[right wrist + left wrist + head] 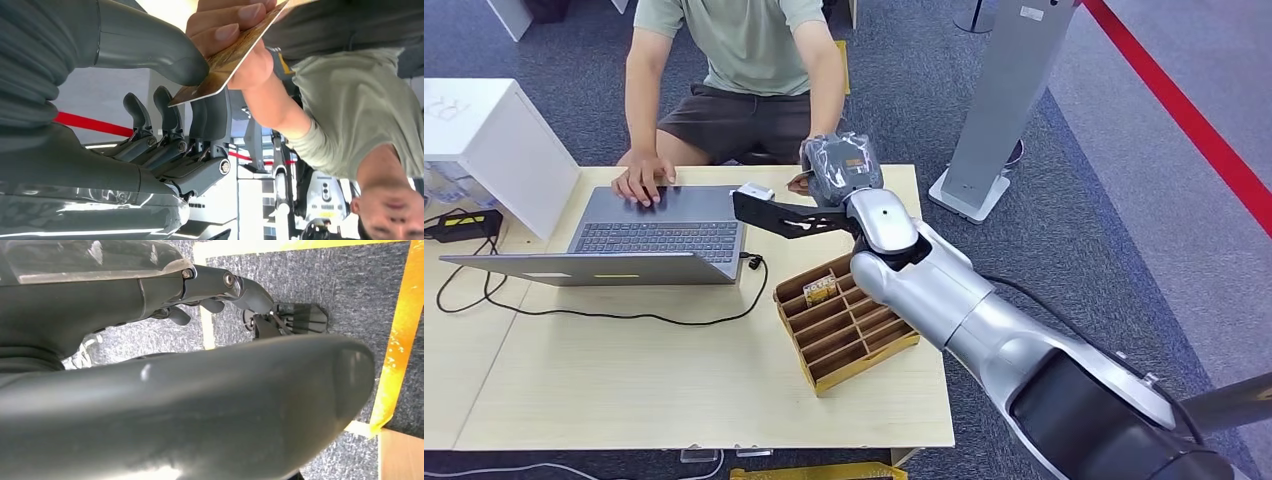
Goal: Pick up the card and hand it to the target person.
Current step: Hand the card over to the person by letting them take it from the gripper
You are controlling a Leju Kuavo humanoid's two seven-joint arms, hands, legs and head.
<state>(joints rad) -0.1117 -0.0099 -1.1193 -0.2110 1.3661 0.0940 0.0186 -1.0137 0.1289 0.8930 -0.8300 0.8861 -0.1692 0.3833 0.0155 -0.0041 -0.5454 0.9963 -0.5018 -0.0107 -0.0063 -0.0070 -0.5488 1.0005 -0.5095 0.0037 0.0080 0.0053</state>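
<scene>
At the table's [674, 400] far edge the card [227, 62] was pinched by the right hand [175, 100] and already gripped by the person's fingers [225, 25] (left hand curled, empty), so release was best eased gently.

Even, bright overhead light is filling the head view, and the pale wooden table [674, 380] is staying sharp, with the thin black cable [614, 315] casting only a faint shadow. A white highlight is gleaming on the silver right arm [984, 320] just behind its hand. In the left wrist view, the dark rounded body part [175, 415] nearest the lens is blurring softly. In the right wrist view, glare is washing over the clear plastic wrap [90, 210], and the background beyond the fingers is blowing out.
</scene>
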